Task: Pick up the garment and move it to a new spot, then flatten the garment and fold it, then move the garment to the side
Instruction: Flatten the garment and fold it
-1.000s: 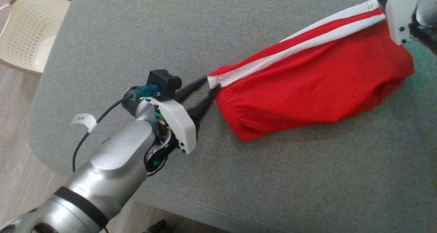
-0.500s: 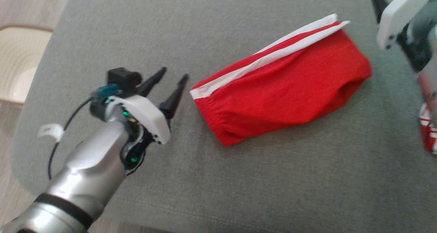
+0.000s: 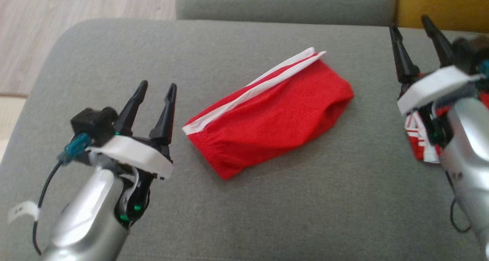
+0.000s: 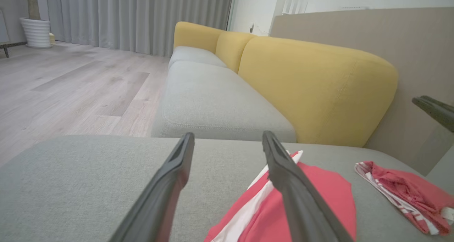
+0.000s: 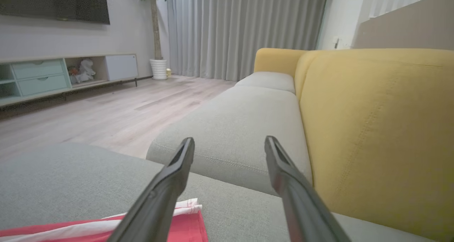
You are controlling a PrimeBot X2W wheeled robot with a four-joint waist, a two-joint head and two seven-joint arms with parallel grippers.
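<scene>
folded red garment (image 3: 267,112) lying on the grey sofa cushion (image 3: 290,215), between the left pincer (image 3: 157,86) and the right pincer (image 3: 409,23), touching neither. both pincers stand spread apart and empty. folding appears done; moving the garment aside seems left.

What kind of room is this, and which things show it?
Most likely a home living room: a sofa with grey seats and yellow backs, long grey curtains, and a low cabinet under a dark wall screen.
</scene>
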